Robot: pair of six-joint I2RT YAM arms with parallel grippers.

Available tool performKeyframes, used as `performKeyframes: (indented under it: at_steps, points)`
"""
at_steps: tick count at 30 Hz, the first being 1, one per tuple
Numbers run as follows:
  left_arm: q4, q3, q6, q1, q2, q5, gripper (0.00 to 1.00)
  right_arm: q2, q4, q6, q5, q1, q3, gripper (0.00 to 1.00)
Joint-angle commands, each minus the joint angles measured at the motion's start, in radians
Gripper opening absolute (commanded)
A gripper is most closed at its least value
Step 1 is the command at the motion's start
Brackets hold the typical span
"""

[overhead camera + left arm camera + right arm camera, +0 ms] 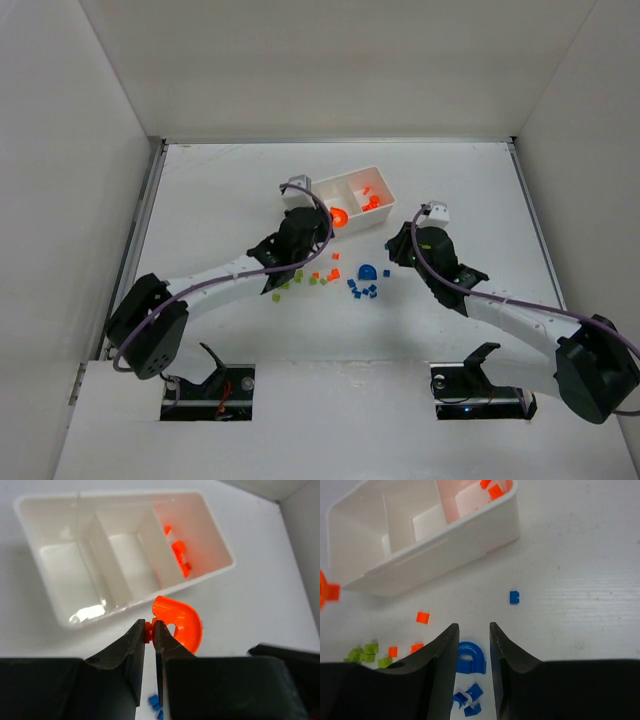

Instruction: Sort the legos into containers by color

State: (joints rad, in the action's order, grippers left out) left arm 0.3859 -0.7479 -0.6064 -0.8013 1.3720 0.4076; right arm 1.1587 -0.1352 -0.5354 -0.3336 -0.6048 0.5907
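My left pincer [149, 628] pinches one end of the curved orange plastic lego arch [183, 622]; the white plastic tray's compartment holding orange bricks [206, 534] lies close, at one o'clock.

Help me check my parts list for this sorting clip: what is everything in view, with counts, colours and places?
tray: one, white, three compartments, far middle of the table
bricks in tray: a few, orange, all in one end compartment; the other two hold none
curved piece: one, orange, held just outside the tray's long wall
loose orange bricks: at least three, on the table near the tray
green bricks: several, yellow-green, beside the loose orange ones
arch: one, blue, on the table
small blue bricks: several, blue, by the arch, one apart
table: one, white
left arm: white and black, jaws shut on the curved piece
right arm: white and black, jaws open, arch between them in its camera
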Motion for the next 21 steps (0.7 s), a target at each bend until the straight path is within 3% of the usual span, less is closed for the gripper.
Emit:
performKeyframes:
  at_steps: [1,11,17,21]
  points:
    - [0.074,-0.172,0.048,0.021,0.111,-0.026,0.06,-0.056,-0.029,-0.058,-0.028,-0.019,-0.058,0.36]
    - [-0.014,-0.7,0.065,0.064,0.59,-0.096,0.06,-0.198,0.022,-0.124,-0.067,-0.108,-0.138,0.37]
    - [-0.047,-0.818,0.057,0.072,0.705,-0.081,0.11,-0.197,0.028,-0.138,-0.09,-0.164,-0.14,0.37]
    - [-0.058,-0.85,0.054,0.075,0.753,-0.095,0.21,-0.172,0.032,-0.136,-0.097,-0.186,-0.129,0.37]
